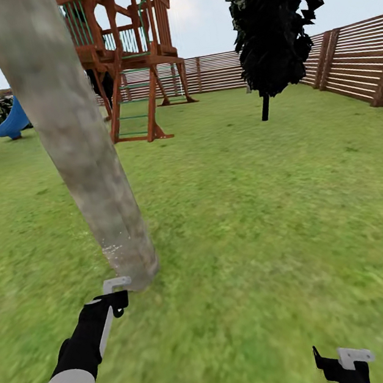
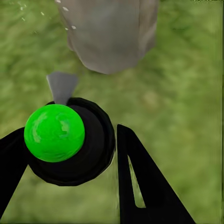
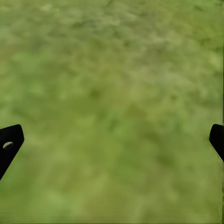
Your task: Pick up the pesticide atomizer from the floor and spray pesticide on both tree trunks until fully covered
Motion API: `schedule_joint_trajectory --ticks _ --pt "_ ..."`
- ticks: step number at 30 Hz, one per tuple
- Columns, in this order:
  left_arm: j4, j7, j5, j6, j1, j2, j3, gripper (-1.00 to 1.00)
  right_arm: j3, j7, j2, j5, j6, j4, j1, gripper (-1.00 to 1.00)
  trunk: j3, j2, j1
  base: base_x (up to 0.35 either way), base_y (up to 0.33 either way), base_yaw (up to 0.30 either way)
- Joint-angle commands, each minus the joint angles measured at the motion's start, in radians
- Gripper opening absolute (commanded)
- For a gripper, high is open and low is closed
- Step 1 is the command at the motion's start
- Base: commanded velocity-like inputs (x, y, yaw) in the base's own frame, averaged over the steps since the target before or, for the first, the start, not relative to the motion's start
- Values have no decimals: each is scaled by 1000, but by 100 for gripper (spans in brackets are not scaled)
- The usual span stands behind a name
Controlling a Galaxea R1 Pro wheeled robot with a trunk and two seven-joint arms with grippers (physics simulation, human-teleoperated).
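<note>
While the left arm reaches forward over the lawn (image 1: 251, 219), its left gripper (image 1: 117, 301) has the jaws closed on the pesticide atomizer (image 2: 70, 142), a dark round body with a bright green ball on top and a grey nozzle that points toward the foot of the tree trunk (image 1: 78, 141). In the left wrist view the black fingers (image 2: 140, 182) press on both sides of the atomizer, and the trunk base (image 2: 109, 35) stands on the grass just beyond the nozzle, near it but apart. A patch of pale speckles lies on the bark low on the trunk, a little above the grass. The trunk is thick, mottled grey-tan, and it appears tilted in the head view.

The right gripper (image 1: 346, 365) hangs low over the grass, well apart from the trunk; its jaws are spread wide with nothing between them, and the right wrist view shows a fingertip (image 3: 9, 140) at each side with grass between.

Farther back on the lawn stand a wooden play tower (image 1: 126, 53), a blue slide (image 1: 13, 122) and a dark tree (image 1: 273, 24), before the slatted fence (image 1: 350, 61).
</note>
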State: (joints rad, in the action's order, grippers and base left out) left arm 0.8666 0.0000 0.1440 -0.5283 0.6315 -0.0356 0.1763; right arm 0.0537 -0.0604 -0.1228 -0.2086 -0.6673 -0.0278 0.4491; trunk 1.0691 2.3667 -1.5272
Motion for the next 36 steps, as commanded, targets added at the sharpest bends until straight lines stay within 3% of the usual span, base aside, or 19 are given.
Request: schedule_joint_trajectory --ticks 1,6,10,13,15,18,23,32,36 --pt "2 -2 8 -5 0 0 1 -100 6 -4 0 -3 -1 0 0 100 1 0 0 94 -273 49" --pt "2 -2 8 -5 0 0 3 -100 6 -4 0 -3 -1 0 0 100 1 0 0 93 -273 6" --pt "-23 0 5 2 0 0 77 -100 6 -4 0 -3 -1 0 0 100 1 0 0 24 -273 193" --pt "-136 -1 9 10 -2 -11 124 -100 6 -4 0 -3 -1 0 0 100 1 0 0 1 -215 272" --pt "-206 -2 13 60 -10 -13 126 -100 6 -4 0 -3 -1 0 0 100 1 0 0 0 -71 142" --pt "-229 1 18 128 -13 -6 118 -100 6 -4 -1 -2 -1 1 0 100 1 0 0 0 -14 28" --pt "-228 3 14 141 -13 -5 117 -100 6 -4 -3 0 -1 0 0 100 1 0 0 55 -1 1" --pt "-233 0 17 142 -20 -11 122 -100 6 -4 -3 0 -1 0 0 100 1 0 0 318 0 8" --pt "-235 0 15 143 -26 3 117 -100 6 -4 -2 0 -2 0 0 100 1 0 0 152 0 195"
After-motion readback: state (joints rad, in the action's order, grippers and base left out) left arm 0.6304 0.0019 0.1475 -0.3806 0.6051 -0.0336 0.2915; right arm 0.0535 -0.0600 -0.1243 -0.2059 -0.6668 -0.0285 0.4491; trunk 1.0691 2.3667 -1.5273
